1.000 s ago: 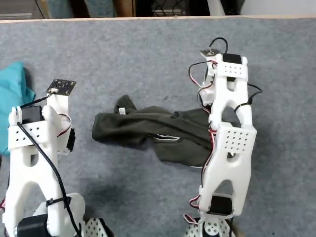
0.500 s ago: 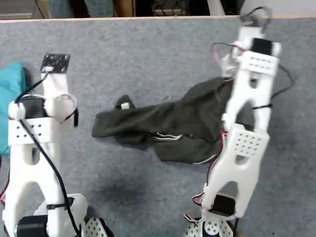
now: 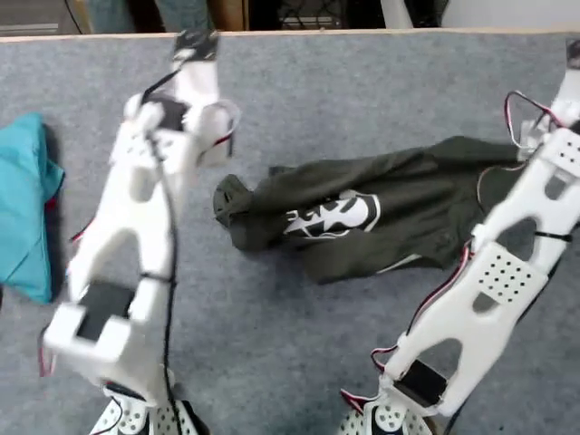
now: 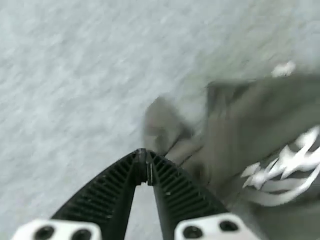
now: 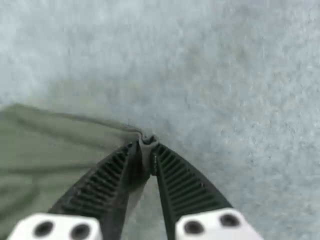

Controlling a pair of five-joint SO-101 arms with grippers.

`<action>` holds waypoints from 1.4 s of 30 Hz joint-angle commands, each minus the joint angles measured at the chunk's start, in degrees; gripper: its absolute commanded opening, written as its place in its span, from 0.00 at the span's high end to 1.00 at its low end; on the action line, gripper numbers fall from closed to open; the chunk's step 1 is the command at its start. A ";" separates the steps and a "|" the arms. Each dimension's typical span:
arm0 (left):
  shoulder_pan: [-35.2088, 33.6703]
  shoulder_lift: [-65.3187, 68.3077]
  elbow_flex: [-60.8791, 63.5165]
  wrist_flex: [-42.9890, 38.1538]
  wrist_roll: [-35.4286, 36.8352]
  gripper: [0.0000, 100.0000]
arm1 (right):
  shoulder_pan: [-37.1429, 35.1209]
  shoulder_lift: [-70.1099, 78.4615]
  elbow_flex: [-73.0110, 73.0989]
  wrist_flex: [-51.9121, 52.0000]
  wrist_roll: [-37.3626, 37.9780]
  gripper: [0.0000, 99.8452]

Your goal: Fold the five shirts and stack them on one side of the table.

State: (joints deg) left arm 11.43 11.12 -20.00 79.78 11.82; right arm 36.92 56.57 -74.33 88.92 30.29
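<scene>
The job looks to be at an early stage. Two shirts are on the grey table (image 3: 299, 91). A teal shirt (image 3: 23, 208) sits bunched at the 9 o'clock edge; it may be the start of the stack, but I cannot tell whether it is properly folded. The olive shirt (image 3: 381, 222) is in hand and not yet folded. It lies drawn out from the table's centre toward 3 o'clock with its white print facing up, its 9 o'clock end crumpled into a knot and its lower hem rumpled. Judging from this, flattening comes first, then the folds, then the carry over to the teal one.

The right gripper (image 5: 146, 145) is clamped tight on a thin edge of the olive shirt at its 3 o'clock end, with the cloth trailing away from the tips toward the table's centre. The left gripper (image 4: 145, 170) has its tips pressed together with nothing visibly between them. It hangs just beside the crumpled 9 o'clock corner of the shirt and is not touching it, as far as I can judge. In the high view that arm's head stands at about 11 o'clock from the knot.
</scene>
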 commanded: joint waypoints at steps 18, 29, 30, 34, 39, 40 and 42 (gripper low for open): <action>14.73 58.90 -62.20 -0.35 19.69 0.80 | -0.18 2.24 -2.77 2.99 18.99 0.99; 12.26 61.63 -67.74 2.46 16.62 0.97 | -2.02 4.00 -3.03 2.99 18.81 0.99; 11.56 61.63 -68.88 1.58 16.62 0.97 | -2.29 4.00 -3.12 2.99 18.81 0.99; 8.48 61.63 -73.89 -1.23 16.35 0.97 | -3.96 4.00 -3.12 2.99 18.73 0.99; 3.91 61.63 -75.30 -5.54 16.53 0.97 | -7.21 4.35 -3.03 2.99 16.35 0.99; 3.47 61.63 -75.30 -6.15 16.44 0.96 | -8.00 4.35 -2.77 2.73 14.86 0.99; 2.68 61.63 -75.30 -6.59 16.79 0.91 | -9.23 4.53 -2.59 2.55 13.01 0.99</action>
State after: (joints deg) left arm 16.09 73.45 -92.35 74.86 28.88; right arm 29.54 61.58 -74.33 91.74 45.67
